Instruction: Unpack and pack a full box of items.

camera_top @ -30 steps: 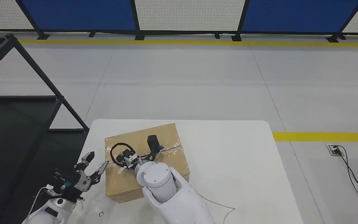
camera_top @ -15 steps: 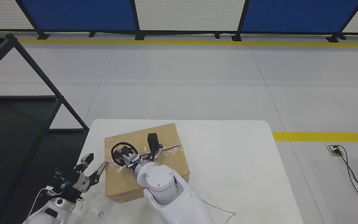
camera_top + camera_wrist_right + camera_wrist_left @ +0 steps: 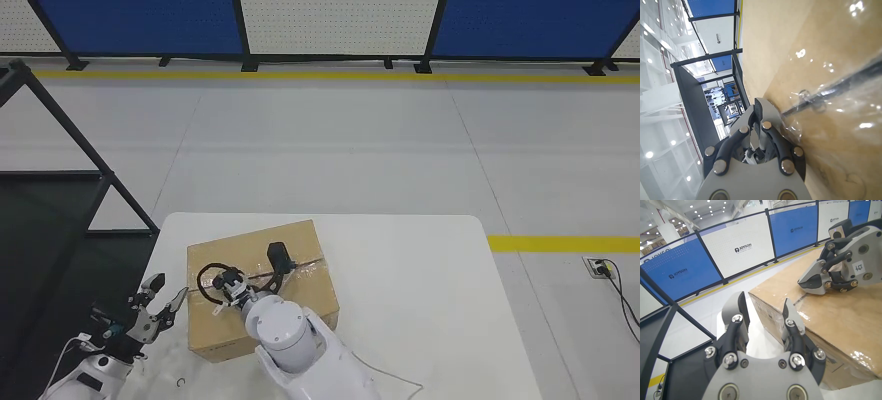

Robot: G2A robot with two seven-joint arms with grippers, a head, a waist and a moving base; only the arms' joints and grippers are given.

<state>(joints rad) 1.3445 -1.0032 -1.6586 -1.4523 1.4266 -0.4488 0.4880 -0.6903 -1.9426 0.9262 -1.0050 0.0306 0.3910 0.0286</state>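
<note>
While resting on the box (image 3: pixel 838 317), pinched tight at the right gripper (image 3: pixel 756 106); spread wide at the left gripper (image 3: pixel 763 300) beside it.

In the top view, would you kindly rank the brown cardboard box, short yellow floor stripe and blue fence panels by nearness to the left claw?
From the left claw:
1. Brown cardboard box, right beside it.
2. Short yellow floor stripe, far across on the floor.
3. Blue fence panels, along the back.
</note>
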